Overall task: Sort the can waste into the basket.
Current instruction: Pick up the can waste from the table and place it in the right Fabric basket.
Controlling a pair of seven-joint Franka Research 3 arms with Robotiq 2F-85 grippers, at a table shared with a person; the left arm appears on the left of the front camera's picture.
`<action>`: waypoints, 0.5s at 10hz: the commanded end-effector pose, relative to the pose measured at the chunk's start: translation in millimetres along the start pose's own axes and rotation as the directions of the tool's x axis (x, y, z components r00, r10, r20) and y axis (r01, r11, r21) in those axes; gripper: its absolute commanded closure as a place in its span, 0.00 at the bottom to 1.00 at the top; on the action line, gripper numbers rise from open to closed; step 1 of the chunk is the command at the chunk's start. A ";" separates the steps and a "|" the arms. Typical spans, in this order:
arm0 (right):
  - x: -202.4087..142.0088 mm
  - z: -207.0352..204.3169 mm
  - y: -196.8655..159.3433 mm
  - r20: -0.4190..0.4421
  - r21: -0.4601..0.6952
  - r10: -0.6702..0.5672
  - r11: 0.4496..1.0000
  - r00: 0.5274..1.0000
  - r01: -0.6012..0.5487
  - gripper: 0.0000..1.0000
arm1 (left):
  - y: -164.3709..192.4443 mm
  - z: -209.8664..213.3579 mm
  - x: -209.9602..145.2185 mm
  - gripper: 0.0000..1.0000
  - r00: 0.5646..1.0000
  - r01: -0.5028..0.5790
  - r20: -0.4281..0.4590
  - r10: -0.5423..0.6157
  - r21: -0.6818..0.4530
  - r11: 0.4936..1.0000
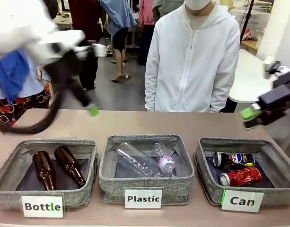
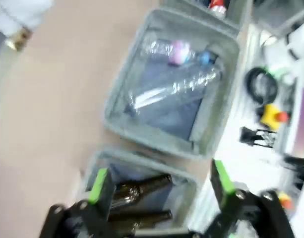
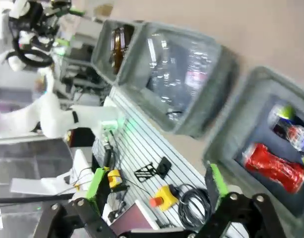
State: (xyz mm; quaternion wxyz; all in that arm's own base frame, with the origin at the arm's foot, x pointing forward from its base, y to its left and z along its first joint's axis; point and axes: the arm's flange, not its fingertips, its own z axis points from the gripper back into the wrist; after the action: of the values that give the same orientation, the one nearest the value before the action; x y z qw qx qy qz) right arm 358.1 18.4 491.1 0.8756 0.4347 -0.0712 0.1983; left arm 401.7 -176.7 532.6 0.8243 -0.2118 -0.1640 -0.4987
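Three baskets stood in a row along the near side of the table [image 1: 149, 124]. The "Bottle" basket [image 1: 12, 163] sat at the left with two glass bottles [image 1: 57, 166] lying side by side in it. The "Plastic" basket [image 1: 145, 179] sat in the middle, holding plastic bottles [image 1: 145, 161]. The "Can" basket [image 1: 282, 165] sat at the right, and both cans lay in it on their sides, one can [image 1: 233, 159] behind the other can [image 1: 241, 177]. Each basket carried its label card on the near wall. A person [image 1: 192, 61] stood behind the table, opposite the middle basket. The left gripper [image 1: 90, 109] hung above the table behind the left basket; the right gripper [image 1: 251, 116] hung above the right basket's far edge.
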 end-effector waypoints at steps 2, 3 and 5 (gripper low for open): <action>17.7 -54.5 -2.6 0.019 0.180 -0.103 0.979 0.994 0.098 0.00 | 20.0 -9.1 -117.6 0.00 0.939 -0.202 0.269 0.215 -0.078 0.976; 20.6 -66.3 -9.3 0.011 0.248 -0.179 0.954 0.984 0.171 0.00 | 46.6 -23.5 -130.7 0.00 0.884 -0.275 0.308 0.350 -0.262 0.925; 18.1 -75.4 -32.7 0.000 0.393 -0.305 0.876 0.952 0.280 0.00 | 79.9 -39.6 -168.2 0.00 0.696 -0.165 0.484 0.530 -0.611 0.774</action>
State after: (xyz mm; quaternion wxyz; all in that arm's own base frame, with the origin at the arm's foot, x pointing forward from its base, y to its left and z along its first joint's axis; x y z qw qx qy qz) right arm 381.3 71.7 428.2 0.8147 0.5700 -0.0019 0.1066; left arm 375.3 -39.2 410.5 0.7963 -0.4801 -0.2207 -0.2945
